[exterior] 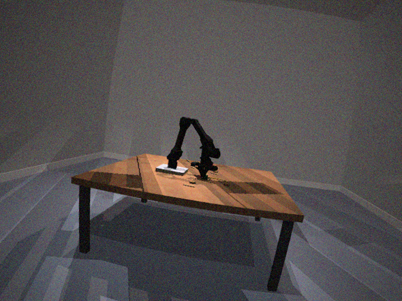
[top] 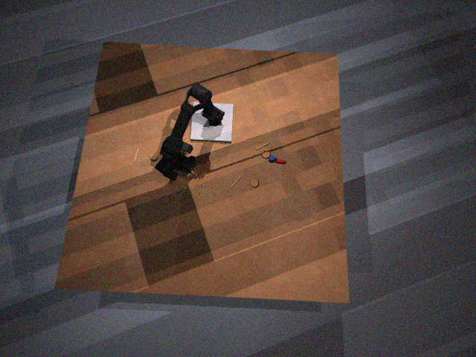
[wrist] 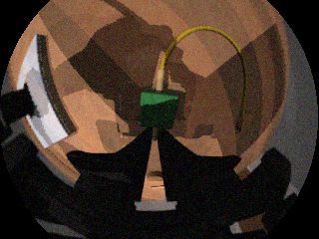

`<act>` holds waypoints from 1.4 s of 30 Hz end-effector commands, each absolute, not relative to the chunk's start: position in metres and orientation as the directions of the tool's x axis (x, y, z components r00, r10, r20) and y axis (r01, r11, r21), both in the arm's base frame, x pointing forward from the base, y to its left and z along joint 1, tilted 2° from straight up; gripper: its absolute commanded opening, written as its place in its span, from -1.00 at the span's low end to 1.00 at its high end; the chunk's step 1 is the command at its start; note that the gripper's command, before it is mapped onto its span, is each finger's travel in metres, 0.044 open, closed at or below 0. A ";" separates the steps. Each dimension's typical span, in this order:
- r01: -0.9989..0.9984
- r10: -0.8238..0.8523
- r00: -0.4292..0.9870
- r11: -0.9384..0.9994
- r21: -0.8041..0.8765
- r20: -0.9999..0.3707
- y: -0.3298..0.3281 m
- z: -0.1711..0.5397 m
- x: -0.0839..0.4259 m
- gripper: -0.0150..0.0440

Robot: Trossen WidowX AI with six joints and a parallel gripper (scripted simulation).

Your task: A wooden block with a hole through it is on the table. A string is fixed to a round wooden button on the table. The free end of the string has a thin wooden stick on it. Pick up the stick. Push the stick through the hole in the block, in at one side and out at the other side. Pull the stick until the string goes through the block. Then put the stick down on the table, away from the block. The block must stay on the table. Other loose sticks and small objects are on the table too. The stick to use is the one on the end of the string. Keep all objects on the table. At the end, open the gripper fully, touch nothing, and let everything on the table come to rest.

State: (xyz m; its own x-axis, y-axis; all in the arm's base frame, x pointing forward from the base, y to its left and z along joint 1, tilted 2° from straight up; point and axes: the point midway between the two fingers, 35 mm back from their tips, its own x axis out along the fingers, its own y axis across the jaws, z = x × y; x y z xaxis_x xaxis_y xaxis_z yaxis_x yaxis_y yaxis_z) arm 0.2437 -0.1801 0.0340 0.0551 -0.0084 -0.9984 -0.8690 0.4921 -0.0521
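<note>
The block [wrist: 159,110], green in the wrist view, stands just beyond the fingertips. The stick [wrist: 159,80] runs through it: a pale length shows on the far side, and its near end shows between the fingertips. The yellow string [top: 200,186] [wrist: 205,28] leaves the stick's far end and curves round to the right in the wrist view. Its other end lies in dark shadow, where the button is hard to make out. My gripper [exterior: 204,178] [wrist: 155,127] is low over the table, with its fingers nearly together on the stick's near end. The arm hides the block in the top view.
Loose sticks [top: 262,146] [top: 236,181] [top: 136,155] lie around. So do round wooden discs [top: 265,154] [top: 254,183] [top: 154,156], a blue ball [top: 272,158] and a red piece [top: 280,161]. The arm's base stands on a white plate [top: 225,134] [wrist: 56,130].
</note>
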 end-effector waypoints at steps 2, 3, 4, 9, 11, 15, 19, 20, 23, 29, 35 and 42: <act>-0.869 -0.009 0.055 0.492 -0.052 -0.998 -0.180 0.034 0.244 -0.49; -0.869 -0.009 0.055 0.492 -0.052 -0.998 -0.180 0.034 0.244 -0.49; -0.869 -0.005 0.057 0.493 -0.052 -0.998 -0.180 0.034 0.244 -0.49; -0.862 0.054 0.091 0.505 -0.051 -0.994 -0.182 0.032 0.242 -0.49; -0.858 0.081 0.111 0.511 -0.054 -0.991 -0.182 0.031 0.242 -0.49; -0.857 0.082 0.118 0.511 -0.060 -0.990 -0.184 0.031 0.241 -0.49; -0.857 0.081 0.119 0.511 -0.062 -0.990 -0.185 0.031 0.240 -0.49; -0.857 0.081 0.120 0.511 -0.062 -0.990 -0.185 0.031 0.240 -0.49; -0.857 0.080 0.120 0.511 -0.063 -0.990 -0.185 0.031 0.240 -0.49; -0.857 0.080 0.121 0.511 -0.064 -0.989 -0.186 0.030 0.239 -0.49; -0.857 0.079 0.122 0.511 -0.065 -0.989 -0.187 0.030 0.238 -0.49; -0.857 0.079 0.122 0.511 -0.066 -0.989 -0.188 0.030 0.238 -0.49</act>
